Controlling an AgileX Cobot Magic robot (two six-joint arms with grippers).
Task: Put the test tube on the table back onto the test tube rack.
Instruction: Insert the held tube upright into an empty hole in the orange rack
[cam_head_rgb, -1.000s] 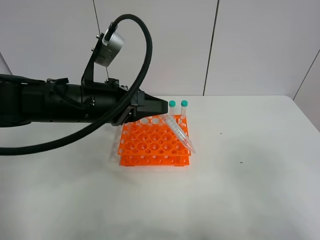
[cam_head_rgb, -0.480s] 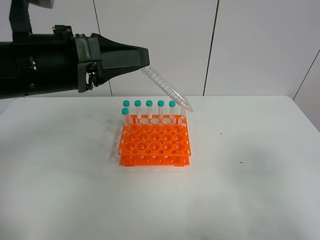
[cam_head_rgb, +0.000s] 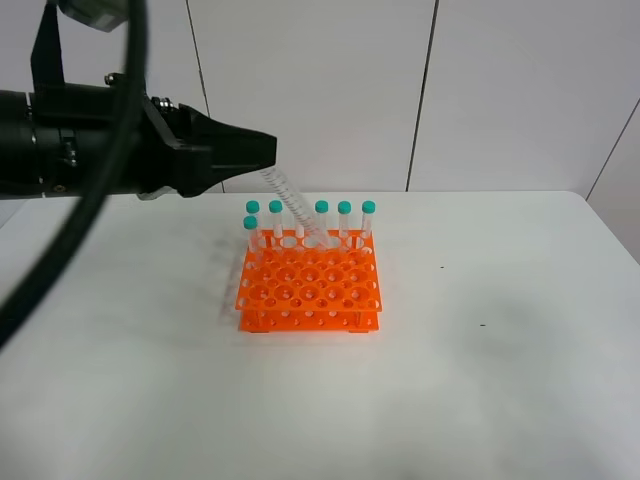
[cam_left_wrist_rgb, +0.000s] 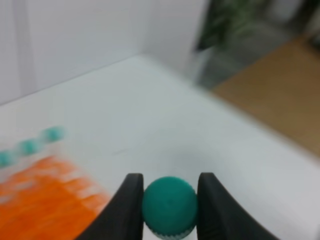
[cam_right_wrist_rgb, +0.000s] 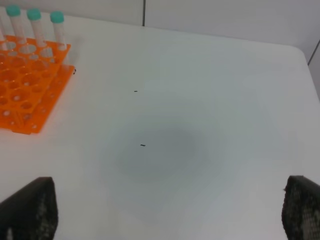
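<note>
While tool (cam_left_wrist_rgb: 170, 186) pinches it, test tube (cam_head_rgb: 287, 201) tilts.

rack (cam_head_rgb: 308, 285) on table (cam_head_rgb: 500, 380), tubes (cam_head_rgb: 345, 218) in back row

The tube (cam_head_rgb: 285, 197) is clear, smooth plastic; its teal cap (cam_left_wrist_rgb: 170, 207) is ribbed at the rim. The rack (cam_head_rgb: 310, 290) is smooth orange plastic. The table (cam_head_rgb: 500, 380) is matt white. The left gripper (cam_left_wrist_rgb: 170, 182) is matt black. Wall panels (cam_head_rgb: 500, 90) at the rack's 12 o'clock look matt.
</note>
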